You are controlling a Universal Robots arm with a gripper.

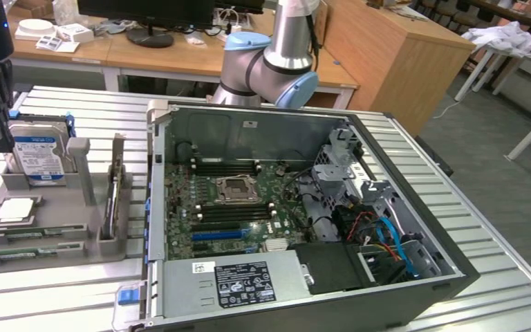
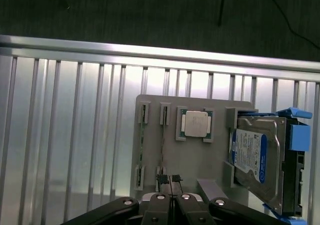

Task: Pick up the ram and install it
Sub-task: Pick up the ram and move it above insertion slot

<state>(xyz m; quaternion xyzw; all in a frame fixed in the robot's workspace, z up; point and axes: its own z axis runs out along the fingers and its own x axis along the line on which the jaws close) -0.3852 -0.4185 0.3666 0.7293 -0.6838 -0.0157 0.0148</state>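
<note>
Overhead, the gripper [image 2: 169, 179] hung above the grey parts holder [image 2: 220, 135], its fingertips drawn together with no real gap and nothing caught between them. It sat nearest the ram [image 2: 163, 140], the green stick next to the CPU [image 2: 196, 123]. A second ram stick [image 2: 142, 142] stood just beside the first, on the side away from the CPU. Both sticks stood on edge with each end seated in a small clip of the holder, which probably kept their thin top edges up and free for a pinch from above. The blue-labelled hard drive [image 2: 255, 155] leaned in its own bracket at the holder's other end, apart from the sticks. In the exterior view the holder lay on the slatted metal table [image 1: 63, 297], to the exterior view's left of the open computer case [image 1: 247, 107]. The case's side panel was off, so the motherboard's black memory slots [image 1: 233, 211] faced up. As far as could be told none of them held a stick, so the install had not begun.
</note>
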